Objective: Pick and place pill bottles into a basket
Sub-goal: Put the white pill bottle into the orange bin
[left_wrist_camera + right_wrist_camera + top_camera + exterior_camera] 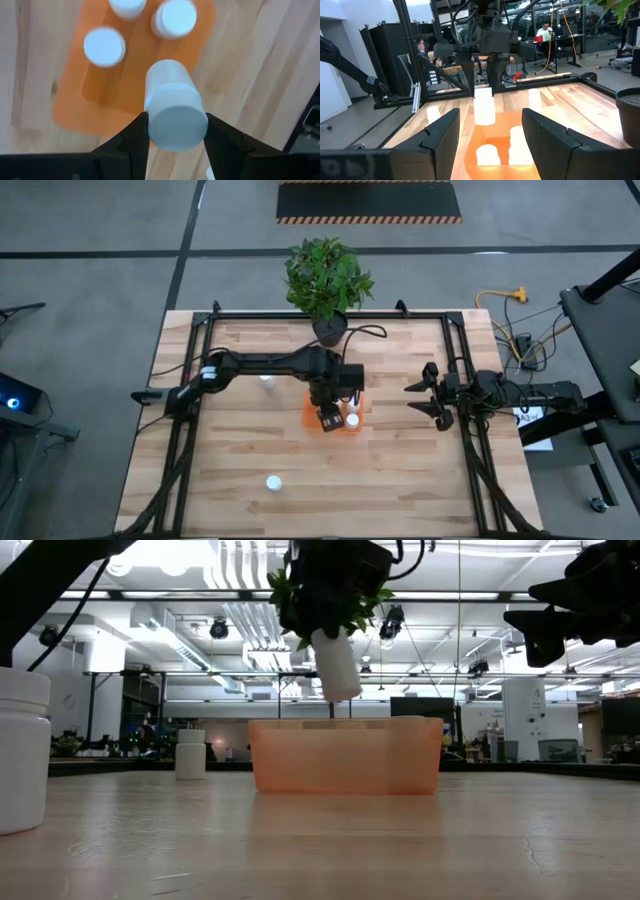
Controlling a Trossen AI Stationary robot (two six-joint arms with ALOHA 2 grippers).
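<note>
The left tool (175, 132) grips a small white cylindrical plastic pill bottle (174, 107), holding it in the air above the bright orange rectangular plastic basket (145, 65). Three more white bottles (104, 46) stand inside the basket. The right tool (425, 400) hovers released beside it over the wooden desk (400, 480).

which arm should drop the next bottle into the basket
Left. The left gripper already holds a pill bottle above the orange basket; the right gripper waits open and empty at the table's right side.
</note>
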